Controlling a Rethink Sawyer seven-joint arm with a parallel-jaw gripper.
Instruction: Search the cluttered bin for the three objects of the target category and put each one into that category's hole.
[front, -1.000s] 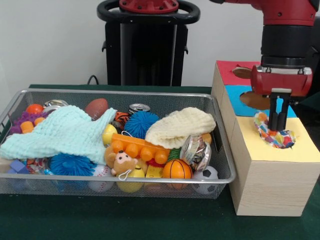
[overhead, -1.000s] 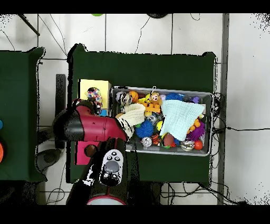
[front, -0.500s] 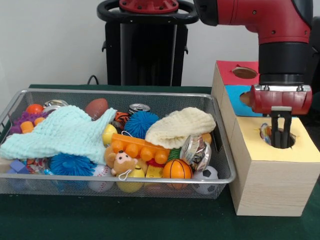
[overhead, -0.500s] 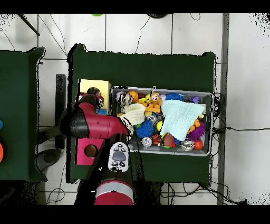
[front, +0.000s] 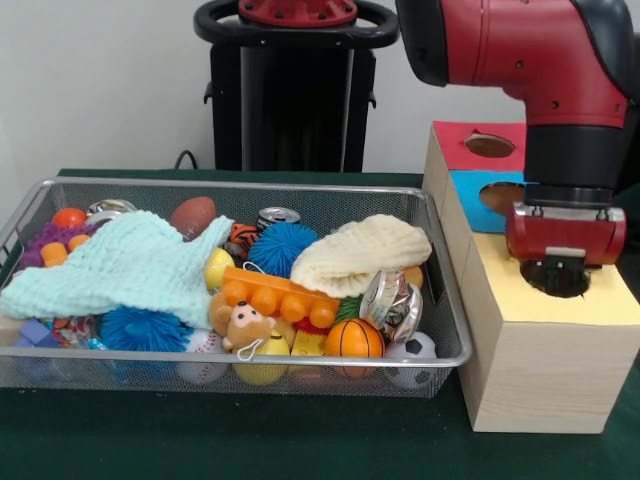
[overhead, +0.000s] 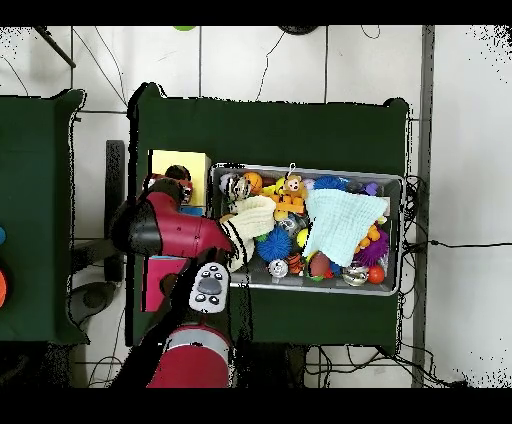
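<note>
Reaching down from the red arm (front: 520, 45), the gripper (front: 555, 283) sat sunk into the hole (front: 556, 282) of the yellow box top (front: 520, 290), so that only its red wrist housing showed above the rim; whether the claw was released or clenched could not be told. No object could be seen at the hole or under the housing. The yellow section formed the near end of a wooden box (front: 530, 370) whose other two tops were blue (front: 480, 200) and red (front: 470, 140), each with its own round hole, the long axis of the box running away from the camera. Just beside the box stood the wire mesh bin (front: 230, 365), its long axis lying across the front view. The bin held a pale green cloth (front: 120, 265), a cream cloth (front: 360, 255), a blue spiky ball (front: 282, 245), an orange block row (front: 280, 295), a small bear toy (front: 243, 325), an orange basketball (front: 353, 338), a soccer ball (front: 415, 352) and a brown football (front: 193, 216). No legible writing or brand marking appeared on any item
</note>
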